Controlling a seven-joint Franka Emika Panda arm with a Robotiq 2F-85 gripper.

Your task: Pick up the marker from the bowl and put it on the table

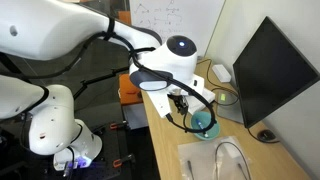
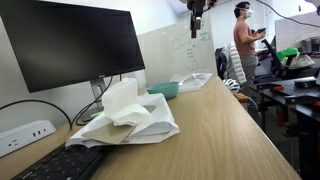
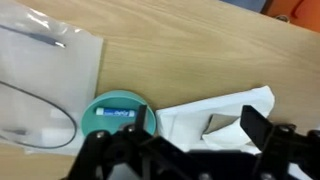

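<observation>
The teal bowl (image 3: 108, 122) sits on the tan table (image 3: 180, 50) and also shows in both exterior views (image 1: 205, 124) (image 2: 163, 90). The marker (image 3: 116, 113), a short pale blue and white stick, lies flat inside the bowl. My gripper (image 3: 200, 132) is open and empty. It hangs above the table, over the edge of a white tissue beside the bowl. Its dark fingers stand apart at the bottom of the wrist view. In an exterior view the gripper (image 1: 188, 106) is high up, to the left of the bowl. In an exterior view it (image 2: 197, 14) is high at the top edge.
A crumpled white tissue pile (image 3: 215, 115) (image 2: 125, 115) lies next to the bowl. A clear plastic bag with a wire-like loop (image 3: 40, 85) (image 1: 228, 160) lies on the other side. A black monitor (image 1: 270, 70) (image 2: 75, 45), a keyboard (image 2: 60, 165), an orange box (image 1: 128, 92) and a person (image 2: 243, 45) are around.
</observation>
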